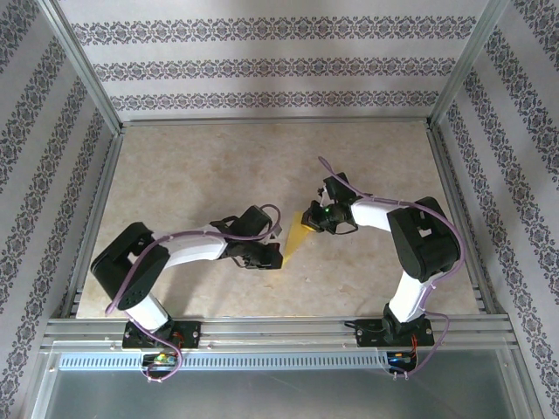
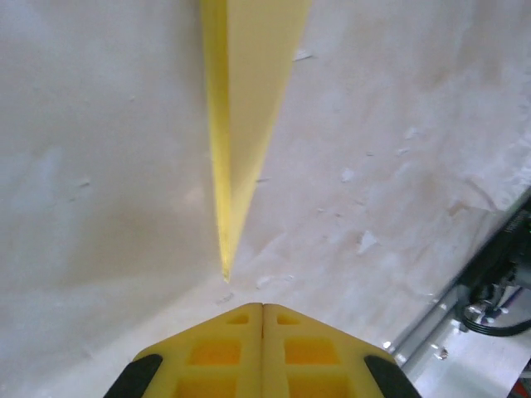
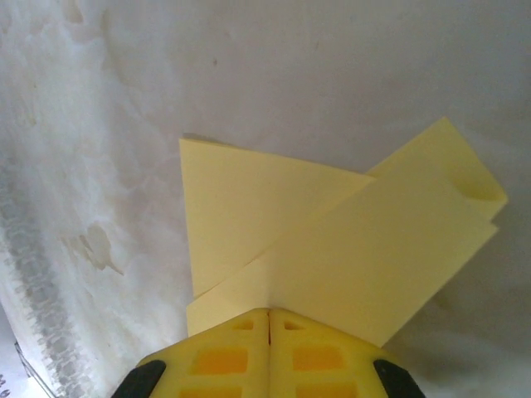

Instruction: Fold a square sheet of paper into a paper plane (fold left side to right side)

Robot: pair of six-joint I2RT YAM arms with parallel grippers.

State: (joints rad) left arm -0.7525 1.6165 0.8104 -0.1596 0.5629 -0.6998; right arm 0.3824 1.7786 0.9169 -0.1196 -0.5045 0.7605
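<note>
Looked far along in the folding: shaped like a long thin dart, not a flat square. Found the paper plane (image 1: 297, 236) lying on the table (image 1: 218, 166), between the two claws. Lay on a slant in the top view, with the wide end far and to the right, beside the right claw (image 3: 270, 315), and the sharp tip near and to the left, aimed at the left claw (image 2: 263, 311). Saw the left claw pinched shut with nothing in it, just short of the sharp tip and not touching it. Saw the right claw pinched shut too, set at the edge of the wide end, over the paper and not around it; could not tell whether pressing down. Noticed a loose flap curling up at that wide end. Best guess for the next move: pinning the paper with one claw, pushing the left side over to the right with the other, then rubbing the fold flat. Looked thin and light, so likely to slide if pushed without a pin.
</note>
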